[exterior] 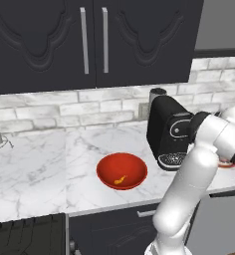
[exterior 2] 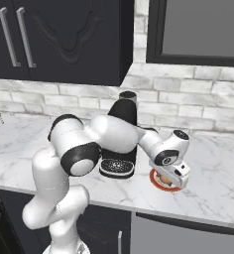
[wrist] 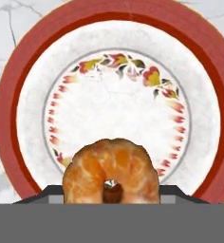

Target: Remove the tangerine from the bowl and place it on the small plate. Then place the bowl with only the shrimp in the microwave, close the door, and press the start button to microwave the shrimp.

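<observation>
Hovering low over the small plate (wrist: 19, 118) near the bench's front edge, right of the black coffee machine (exterior: 169, 132): gripper (exterior 2: 169, 177), fingers hidden, grip impossible to tell. Tangerine (wrist: 111, 171), dimpled, round, stem-end facing camera. Glossy red bowl (exterior: 122, 171) holding curved shrimp (exterior: 120, 180).

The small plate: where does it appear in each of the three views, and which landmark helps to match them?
Left base view: the small plate shows as a thin red sliver at the right edge, behind the arm.
Right base view: right of centre on the counter, under the hand, right of the coffee machine.
Hand view: centre, large; the tangerine is low in front.
Shared landmark: the coffee machine in both base views.
</observation>
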You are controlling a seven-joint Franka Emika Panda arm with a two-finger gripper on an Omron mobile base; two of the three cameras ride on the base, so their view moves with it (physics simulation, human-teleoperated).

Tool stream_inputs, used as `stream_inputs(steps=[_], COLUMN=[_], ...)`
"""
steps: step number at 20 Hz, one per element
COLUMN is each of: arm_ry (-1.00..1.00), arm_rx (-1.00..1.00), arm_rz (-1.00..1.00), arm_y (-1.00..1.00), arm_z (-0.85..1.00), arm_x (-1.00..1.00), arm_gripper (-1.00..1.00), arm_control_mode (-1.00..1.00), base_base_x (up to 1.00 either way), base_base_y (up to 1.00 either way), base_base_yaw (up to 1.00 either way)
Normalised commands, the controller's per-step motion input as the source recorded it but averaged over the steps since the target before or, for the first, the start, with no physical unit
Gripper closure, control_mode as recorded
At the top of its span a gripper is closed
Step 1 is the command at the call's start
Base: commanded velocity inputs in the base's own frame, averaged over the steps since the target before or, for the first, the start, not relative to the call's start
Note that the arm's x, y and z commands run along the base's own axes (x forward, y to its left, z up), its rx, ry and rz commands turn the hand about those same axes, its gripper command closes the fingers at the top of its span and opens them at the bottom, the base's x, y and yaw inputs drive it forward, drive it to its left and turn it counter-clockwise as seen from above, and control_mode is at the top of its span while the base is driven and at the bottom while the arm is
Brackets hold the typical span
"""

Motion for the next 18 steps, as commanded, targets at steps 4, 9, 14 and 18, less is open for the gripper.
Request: stream_inputs(steps=[4,9,14,18], arm_ry=[0.0,0.0,0.0,0.0], arm_rx=[0.05,0.05,0.02,0.04], arm_rz=[0.15,0.15,0.14,0.15], arm_y=[-0.06,-0.08,-0.05,-0.31], arm_z=[-0.07,-0.04,-0.14,0.0], arm_x=[0.09,0.21,0.23,0.2], arm_gripper=[1.0,1.0,-1.0,-1.0], arm_control_mode=[-1.0,-1.0,-1.0,-1.0], base_base_x=[0.0,0.0,0.0,0.0], base_base_y=[0.0,0.0,0.0,0.0], base_base_yaw=[0.0,0.0,0.0,0.0])
